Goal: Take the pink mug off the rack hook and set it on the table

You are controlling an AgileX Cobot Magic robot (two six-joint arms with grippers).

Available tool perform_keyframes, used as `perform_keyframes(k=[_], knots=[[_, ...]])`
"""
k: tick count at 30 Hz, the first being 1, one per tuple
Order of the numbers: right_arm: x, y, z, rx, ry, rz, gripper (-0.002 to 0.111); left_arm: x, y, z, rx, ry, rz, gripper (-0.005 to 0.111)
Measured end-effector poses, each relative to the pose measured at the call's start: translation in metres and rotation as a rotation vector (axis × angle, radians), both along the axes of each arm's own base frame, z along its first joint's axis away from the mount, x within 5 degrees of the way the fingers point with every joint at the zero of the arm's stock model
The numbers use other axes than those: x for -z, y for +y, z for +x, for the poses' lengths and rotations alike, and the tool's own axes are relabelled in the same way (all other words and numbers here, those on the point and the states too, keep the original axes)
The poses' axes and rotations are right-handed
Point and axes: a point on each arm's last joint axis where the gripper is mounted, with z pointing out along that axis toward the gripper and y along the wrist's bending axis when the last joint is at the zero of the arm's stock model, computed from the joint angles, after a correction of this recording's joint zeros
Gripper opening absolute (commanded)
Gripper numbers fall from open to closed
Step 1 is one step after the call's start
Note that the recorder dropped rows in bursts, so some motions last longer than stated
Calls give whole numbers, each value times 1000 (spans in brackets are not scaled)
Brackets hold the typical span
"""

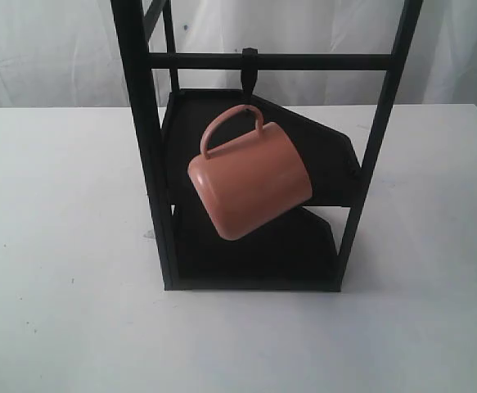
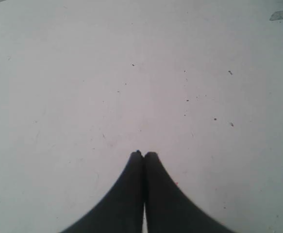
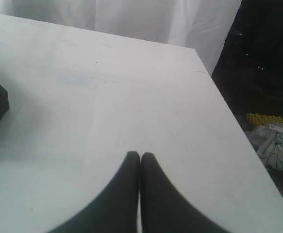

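Left fingers (image 2: pixel 129 194) pressed together, holding nothing, over speckled worktop (image 2: pixel 83 73) | right fingers (image 3: pixel 126 194) likewise closed and empty, above worktop near its corner | pink mug (image 1: pixel 250 182) hangs tilted by its handle (image 1: pixel 236 107) from rack hook (image 1: pixel 249 74) under crossbar (image 1: pixel 320 61) of rack (image 1: pixel 144 147), in front of shelves (image 1: pixel 328 155), off the worktop

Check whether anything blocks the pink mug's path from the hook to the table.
Only the rack itself: the pink mug hangs by its handle on the rack hook, posts flank it, shelves sit behind. Nothing visible lies on the table in front.
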Motion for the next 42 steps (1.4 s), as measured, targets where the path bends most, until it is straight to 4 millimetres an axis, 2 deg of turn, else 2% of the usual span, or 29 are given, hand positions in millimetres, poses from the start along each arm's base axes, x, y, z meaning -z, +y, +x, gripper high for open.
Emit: perform_keyframes(k=[17, 22, 24, 27, 28, 32, 35, 38, 42], knots=[[-1, -1, 0, -14, -1, -98, 1, 0, 0, 0, 0, 0, 0, 0], [-20, 3, 3, -54, -214, -150, 1, 0, 0, 0, 0, 0, 0, 0], [-28, 5, 3, -59, -305, -54, 1, 0, 0, 0, 0, 0, 0, 0], [-36, 5, 2, -39, -415, 397, 1, 0, 0, 0, 0, 0, 0, 0], [-36, 5, 2, -30, -406, 484, 1, 0, 0, 0, 0, 0, 0, 0], [-23, 6, 3, 9, -274, 570, 1, 0, 0, 0, 0, 0, 0, 0], [-25, 6, 3, 6, -295, 588, 1, 0, 0, 0, 0, 0, 0, 0], [-42, 5, 1, -43, -493, 614, 1, 0, 0, 0, 0, 0, 0, 0], [-88, 1, -22, -179, -1007, 653, 1, 0, 0, 0, 0, 0, 0, 0]])
